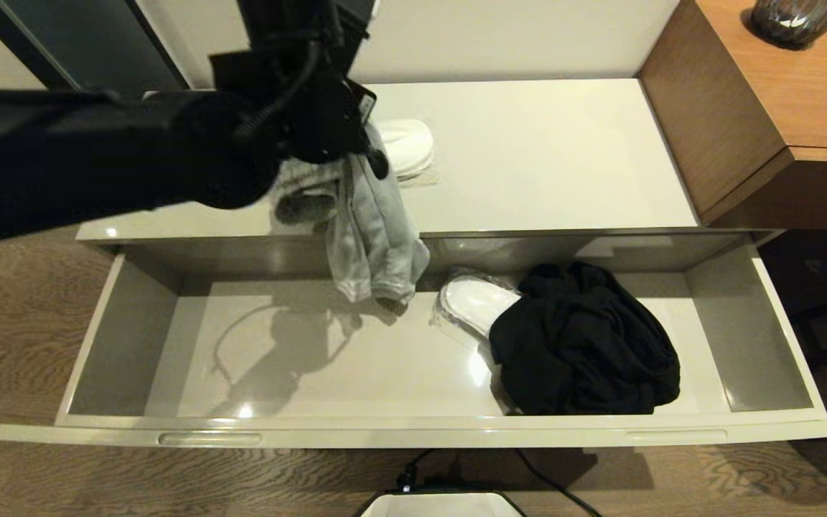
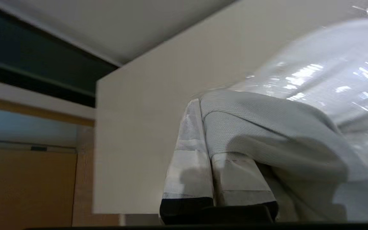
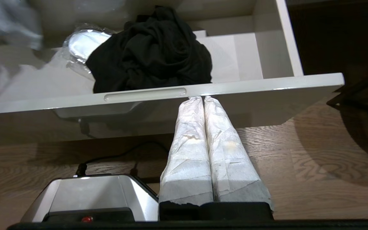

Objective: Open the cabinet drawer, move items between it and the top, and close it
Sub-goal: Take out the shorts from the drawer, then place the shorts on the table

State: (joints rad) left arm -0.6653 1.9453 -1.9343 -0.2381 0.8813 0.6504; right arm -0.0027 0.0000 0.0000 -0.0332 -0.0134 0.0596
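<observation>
The light grey garment (image 1: 374,237) hangs limp from the left pincer (image 1: 356,154), pinched shut on a fold near its upper edge and draping down past the front lip of the top (image 1: 543,158) toward the open cabinet drawer (image 1: 385,352); in the left wrist view the knit cloth (image 2: 267,127) bunches over the closed fingers (image 2: 187,166). It looks light, soft and shapeless, so it should slump into a heap wherever it is let go; a pinch on a thick fold or on the elastic band would probably hold better than one on a single thin layer, which could slip out. Just to the right of the pincer, on the surface, lies a wrapped pair of slippers (image 1: 406,147); the glossy film looks slippery and crinkly, the soles flat and fairly stiff, so a grip across the narrow edge seems the safer one. Below and to the right of the pincer, inside the drawer, a second wrapped pair of slippers (image 1: 474,305) lies partly under the black garment (image 1: 586,345), a loose crumpled mound best taken at a raised fold. The right pincer (image 3: 203,102) hangs shut and empty, low in front of the drawer face, well apart from the work.
</observation>
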